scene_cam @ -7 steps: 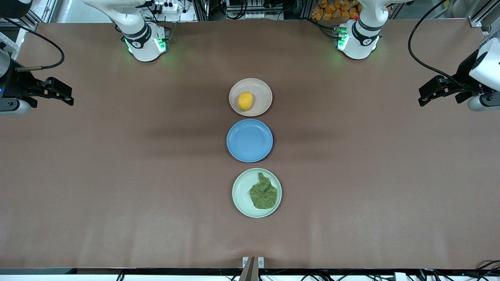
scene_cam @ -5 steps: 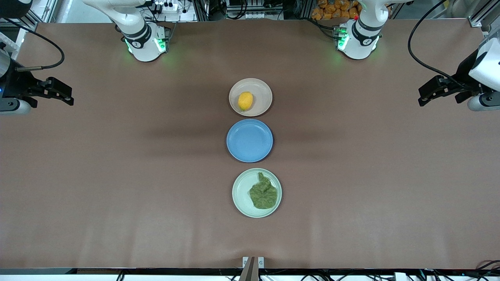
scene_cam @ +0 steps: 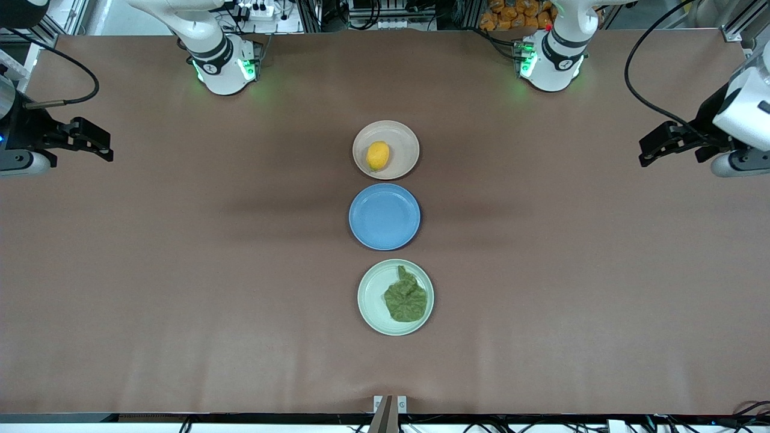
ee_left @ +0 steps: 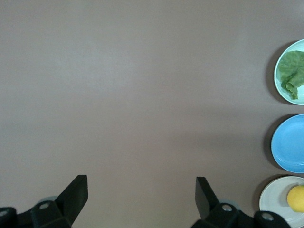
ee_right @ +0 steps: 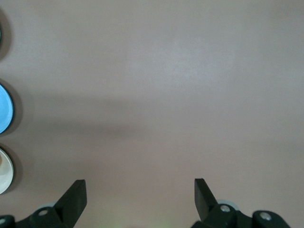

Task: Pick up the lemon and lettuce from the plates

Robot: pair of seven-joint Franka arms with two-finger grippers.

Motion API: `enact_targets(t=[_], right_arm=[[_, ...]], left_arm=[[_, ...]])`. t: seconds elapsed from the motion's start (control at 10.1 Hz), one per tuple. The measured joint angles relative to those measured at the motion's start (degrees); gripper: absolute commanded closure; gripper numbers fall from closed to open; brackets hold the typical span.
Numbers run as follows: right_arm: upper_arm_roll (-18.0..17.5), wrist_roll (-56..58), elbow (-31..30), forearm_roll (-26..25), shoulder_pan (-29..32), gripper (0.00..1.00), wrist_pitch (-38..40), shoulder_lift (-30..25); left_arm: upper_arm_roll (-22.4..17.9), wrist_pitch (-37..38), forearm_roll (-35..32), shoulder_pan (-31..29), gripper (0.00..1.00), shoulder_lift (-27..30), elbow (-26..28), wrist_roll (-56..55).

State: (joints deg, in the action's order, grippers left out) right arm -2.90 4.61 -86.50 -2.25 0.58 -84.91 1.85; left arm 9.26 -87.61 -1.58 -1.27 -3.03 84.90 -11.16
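The lemon [scene_cam: 378,155] lies on the beige plate [scene_cam: 404,137], the plate farthest from the front camera. The lettuce [scene_cam: 406,298] lies on the mint green plate [scene_cam: 372,294], the nearest one. My left gripper [scene_cam: 645,153] is open and empty over bare table at the left arm's end. Its wrist view shows the gripper [ee_left: 141,190], the lettuce [ee_left: 290,72], the mint plate [ee_left: 279,90] and the lemon [ee_left: 296,198] on the beige plate [ee_left: 273,200]. My right gripper [scene_cam: 108,148] is open and empty over bare table at the right arm's end; it also shows in its wrist view [ee_right: 140,190].
An empty blue plate [scene_cam: 385,216] sits between the two task plates and also shows in the left wrist view [ee_left: 289,143] and the right wrist view [ee_right: 4,109]. The brown table [scene_cam: 180,270] spreads wide on both sides of the row of plates.
My left gripper has shifted a little toward the middle of the table. The right gripper and the plates have hardly moved.
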Motion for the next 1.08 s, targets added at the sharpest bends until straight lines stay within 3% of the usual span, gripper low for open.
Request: enact_targets(t=[0.39,0.69,1.08], right_arm=[[-1.04,0.35,-0.26,0.35,-3.2,0.0,0.05,0.82],[-1.11,-2.39,-0.28,1.17,-6.07,0.0,-0.15,2.19],[-1.4,-15.15,-1.24,3.69,-16.51,0.0,-0.25,6.09]], left_arm=[[0.54,-8.26,2.05,0.95,0.0,-3.17,0.09,2.66],[0.9,-18.19,5.17,5.31,0.0,-7.36,0.3,5.95],[1.01,-34.81,5.21,10.71,0.0,-16.52,0.68,6.74]])
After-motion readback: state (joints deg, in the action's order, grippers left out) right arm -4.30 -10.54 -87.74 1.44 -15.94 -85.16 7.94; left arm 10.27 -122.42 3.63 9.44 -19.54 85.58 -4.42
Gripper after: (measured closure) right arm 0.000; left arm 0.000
